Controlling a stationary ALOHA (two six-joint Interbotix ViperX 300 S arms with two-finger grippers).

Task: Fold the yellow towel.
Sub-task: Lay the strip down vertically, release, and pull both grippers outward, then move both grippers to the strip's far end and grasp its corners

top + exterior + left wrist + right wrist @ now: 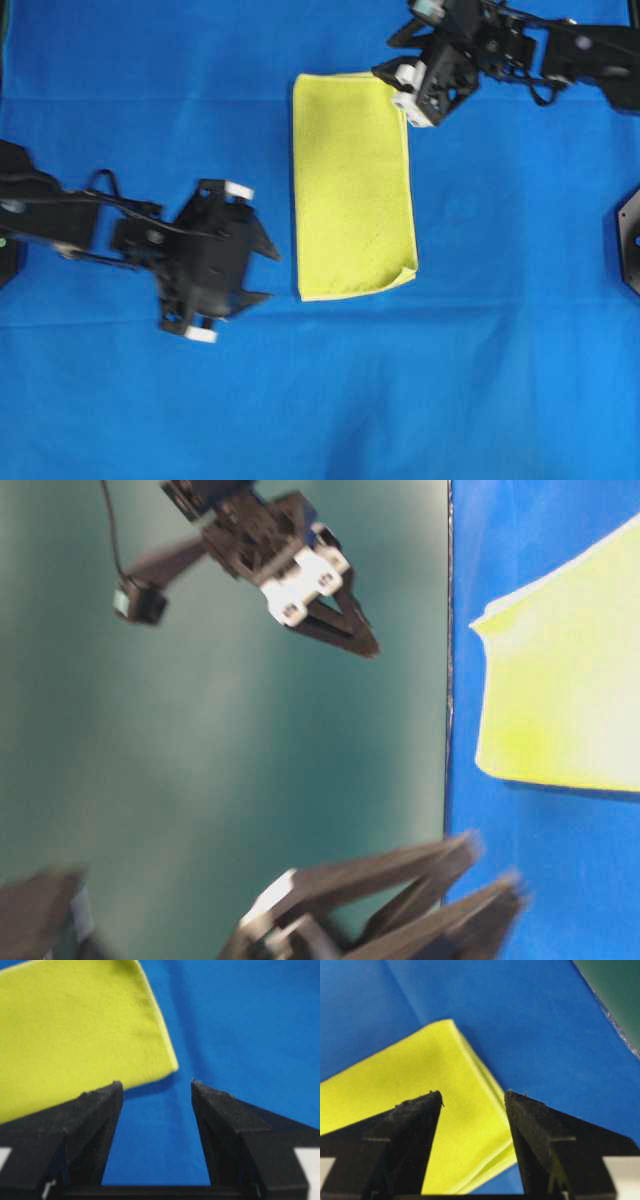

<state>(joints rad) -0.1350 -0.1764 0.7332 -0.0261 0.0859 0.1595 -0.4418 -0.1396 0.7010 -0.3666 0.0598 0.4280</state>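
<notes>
Left gripper point(268, 272): nearest to where I stand, hovering over the blue cloth point(480, 380) that covers the bench, jaws apart with nothing between them. It sits just left of the towel's near end, not touching it.

Towel point(352, 185): bright yellow, lying flat on the cloth toward the far middle of the bench. It looks folded once already, a long narrow rectangle with doubled edges showing along its right side. Its long axis runs near to far. The near right corner curls up a little.

Key relation: the towel's near left corner lies just right of the left jaws, and they point at it. The wrist view shows that corner just past the fingertips, slightly to one side.

Right gripper point(392, 86): farthest off, over the towel's far right corner, jaws wide apart and holding nothing. From its wrist view the towel's corner lies directly under and between the jaws.

Judgement: each arm has one end of the towel within easy reach. A second fold would likely go across the long axis, bringing one short end onto the other.
</notes>
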